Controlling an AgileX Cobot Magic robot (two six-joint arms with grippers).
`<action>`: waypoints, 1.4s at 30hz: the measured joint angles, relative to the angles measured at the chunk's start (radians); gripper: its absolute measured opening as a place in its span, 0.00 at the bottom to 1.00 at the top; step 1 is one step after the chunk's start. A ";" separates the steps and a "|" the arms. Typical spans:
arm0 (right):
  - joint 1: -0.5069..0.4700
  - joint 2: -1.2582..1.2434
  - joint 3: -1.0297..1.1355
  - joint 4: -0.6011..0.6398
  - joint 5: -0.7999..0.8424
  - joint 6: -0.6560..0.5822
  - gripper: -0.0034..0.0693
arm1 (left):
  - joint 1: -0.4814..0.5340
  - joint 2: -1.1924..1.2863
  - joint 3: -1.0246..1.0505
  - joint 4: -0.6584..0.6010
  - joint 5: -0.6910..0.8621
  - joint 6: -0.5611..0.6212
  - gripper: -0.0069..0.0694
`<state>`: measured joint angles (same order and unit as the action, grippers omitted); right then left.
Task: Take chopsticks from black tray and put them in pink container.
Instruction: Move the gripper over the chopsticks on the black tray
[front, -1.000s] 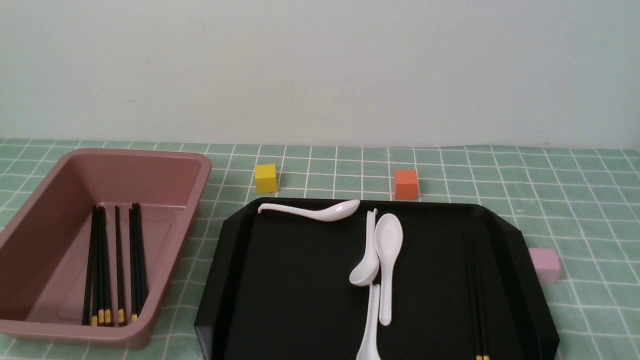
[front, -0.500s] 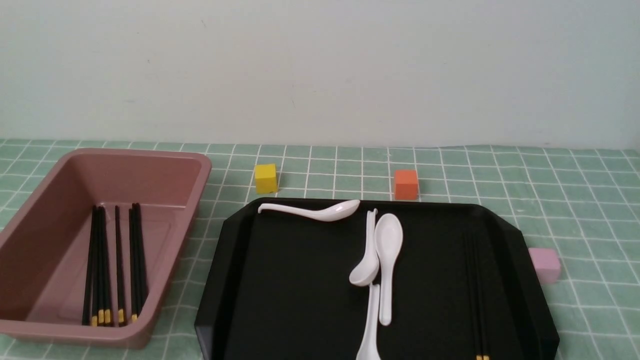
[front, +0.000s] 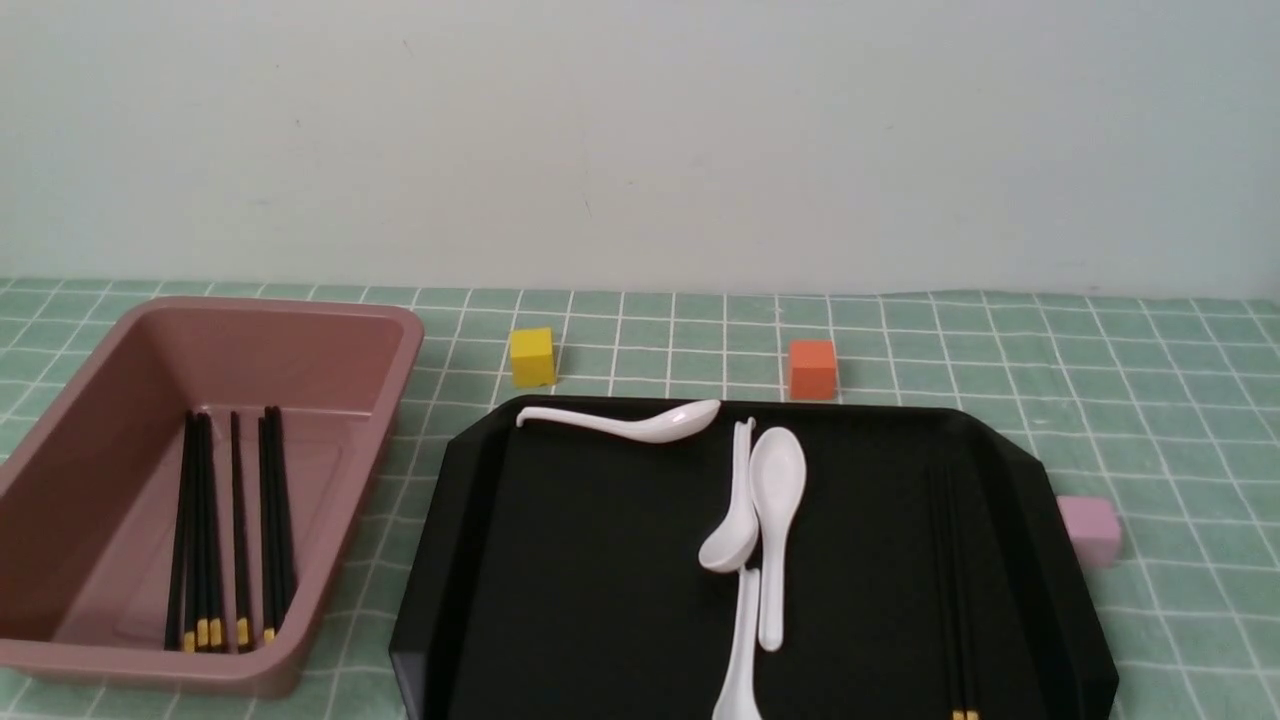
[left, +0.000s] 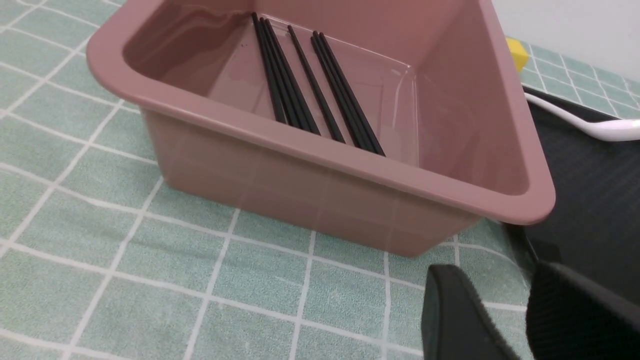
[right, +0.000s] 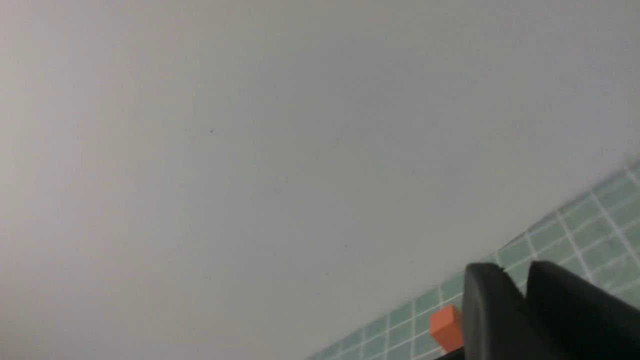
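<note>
Nothing has been moved. Chopsticks (front: 948, 600) are left on the tray (front: 600, 560). The left gripper (left: 505, 282) is held slightly apart, the right gripper (right: 515, 274) closed.

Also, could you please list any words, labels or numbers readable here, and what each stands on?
None: no text shows in any view. The pink container, black tray, white spoons, yellow cube, orange cube and pink cube are unmarked; the chopsticks bear only plain yellow bands.
</note>
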<state>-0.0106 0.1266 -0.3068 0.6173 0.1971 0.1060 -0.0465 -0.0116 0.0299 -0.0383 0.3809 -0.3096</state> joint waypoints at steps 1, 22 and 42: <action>0.000 0.029 -0.033 -0.010 0.018 -0.035 0.14 | 0.000 0.000 0.000 0.000 0.000 0.000 0.40; 0.190 1.311 -0.503 0.035 0.745 -0.360 0.11 | 0.000 0.000 0.000 0.000 0.000 0.000 0.40; 0.454 1.659 -0.677 -0.652 0.511 0.503 0.57 | 0.000 0.000 0.000 0.000 0.000 0.000 0.40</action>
<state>0.4436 1.7859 -0.9839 -0.0345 0.7081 0.6093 -0.0465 -0.0116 0.0299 -0.0383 0.3809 -0.3096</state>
